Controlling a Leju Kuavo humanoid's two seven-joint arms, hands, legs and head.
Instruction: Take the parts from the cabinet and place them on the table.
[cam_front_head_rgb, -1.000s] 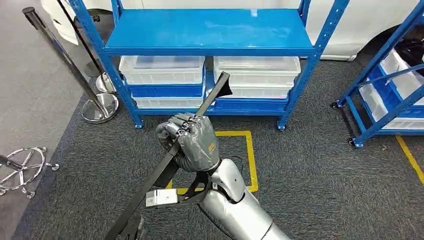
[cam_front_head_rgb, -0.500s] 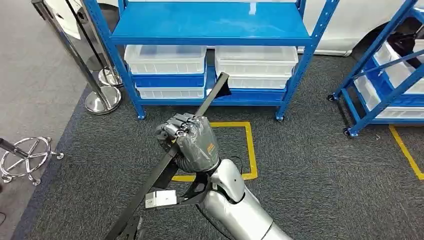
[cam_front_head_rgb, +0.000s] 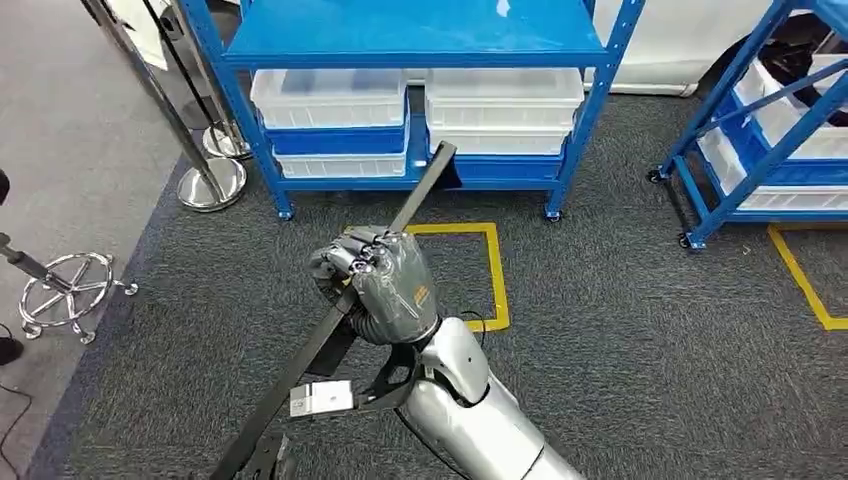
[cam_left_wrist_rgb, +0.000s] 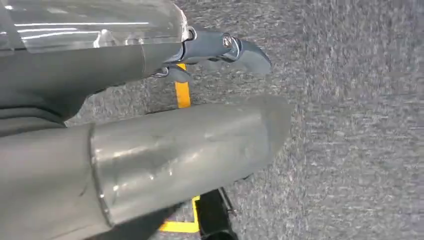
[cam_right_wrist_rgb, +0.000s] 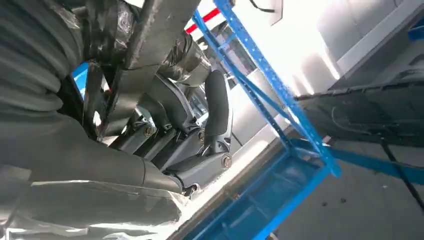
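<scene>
My right hand (cam_front_head_rgb: 383, 282) grips a long black bar (cam_front_head_rgb: 421, 190) near its middle. The bar slants from the lower left up toward the blue cabinet (cam_front_head_rgb: 420, 40), and a white box sits on a bracket at my right wrist. In the right wrist view the fingers (cam_right_wrist_rgb: 215, 110) wrap round the same bar (cam_right_wrist_rgb: 150, 45), with blue shelf posts behind. The cabinet's bare blue shelf stands ahead of me, white bins (cam_front_head_rgb: 330, 98) under it. My left hand (cam_left_wrist_rgb: 175, 145) hangs over the grey carpet with nothing in it.
A yellow taped square (cam_front_head_rgb: 495, 272) marks the carpet before the cabinet. A second blue rack (cam_front_head_rgb: 760, 130) with white bins stands at the right. Chrome stanchion posts (cam_front_head_rgb: 208, 182) and a stool base (cam_front_head_rgb: 70, 290) stand at the left.
The whole picture has shifted: the cabinet sits higher and farther off, so the camera has drawn back. My right hand keeps the same hold on the bar.
</scene>
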